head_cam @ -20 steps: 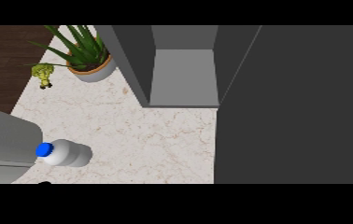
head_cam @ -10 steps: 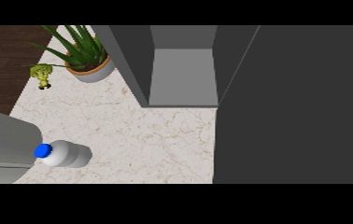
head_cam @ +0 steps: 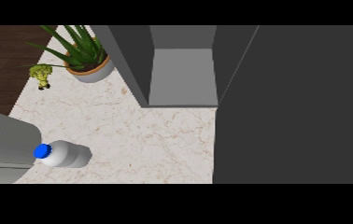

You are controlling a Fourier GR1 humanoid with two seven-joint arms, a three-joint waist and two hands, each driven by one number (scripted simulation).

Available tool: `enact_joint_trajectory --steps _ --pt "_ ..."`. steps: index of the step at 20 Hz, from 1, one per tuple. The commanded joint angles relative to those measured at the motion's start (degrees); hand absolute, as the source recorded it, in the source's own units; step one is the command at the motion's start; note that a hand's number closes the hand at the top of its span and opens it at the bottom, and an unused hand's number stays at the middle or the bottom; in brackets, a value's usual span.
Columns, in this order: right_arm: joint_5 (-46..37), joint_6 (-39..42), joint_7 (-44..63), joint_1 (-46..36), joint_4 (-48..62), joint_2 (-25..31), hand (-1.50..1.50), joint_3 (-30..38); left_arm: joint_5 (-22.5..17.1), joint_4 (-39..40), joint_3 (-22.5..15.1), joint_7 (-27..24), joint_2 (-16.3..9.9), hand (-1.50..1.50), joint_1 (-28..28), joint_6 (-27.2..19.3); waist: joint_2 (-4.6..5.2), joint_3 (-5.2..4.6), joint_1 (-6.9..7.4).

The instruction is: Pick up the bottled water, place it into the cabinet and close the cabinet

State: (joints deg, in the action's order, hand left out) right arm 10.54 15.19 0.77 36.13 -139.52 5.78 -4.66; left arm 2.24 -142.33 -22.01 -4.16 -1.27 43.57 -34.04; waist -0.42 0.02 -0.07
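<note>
The bottled water (head_cam: 63,154) sits at the lower left of the counter (head_cam: 151,134), well apart from the open cabinet (head_cam: 183,73). A grey rounded object is right beside it, but neither of my hands is in view, so I can't tell whether the fingers are apart or curled round anything. What worries me is that the bottle's round and close to the counter's edge, so a clumsy nudge could roll it off. The big open door (head_cam: 286,106) could also catch my arm on the way in. Count: one bottle, one cabinet, one potted plant (head_cam: 86,59), one grey rounded object, one little green thing (head_cam: 43,74), maybe broccoli.
</note>
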Motion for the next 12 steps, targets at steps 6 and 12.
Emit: enact_joint_trajectory --steps 6,12 --pt "4.9 2.4 0.2 7.0 -10.3 1.3 -1.50 2.1 -0.2 1.8 2.2 -1.4 0.8 -1.50 -3.1 -2.2 0.24 -0.03 -0.61" --pt "4.6 5.9 -6.7 13.4 -9.2 1.2 -1.50 2.1 -10.2 7.4 10.9 -3.6 0.4 -1.50 -3.7 0.6 0.05 -0.11 -0.61"
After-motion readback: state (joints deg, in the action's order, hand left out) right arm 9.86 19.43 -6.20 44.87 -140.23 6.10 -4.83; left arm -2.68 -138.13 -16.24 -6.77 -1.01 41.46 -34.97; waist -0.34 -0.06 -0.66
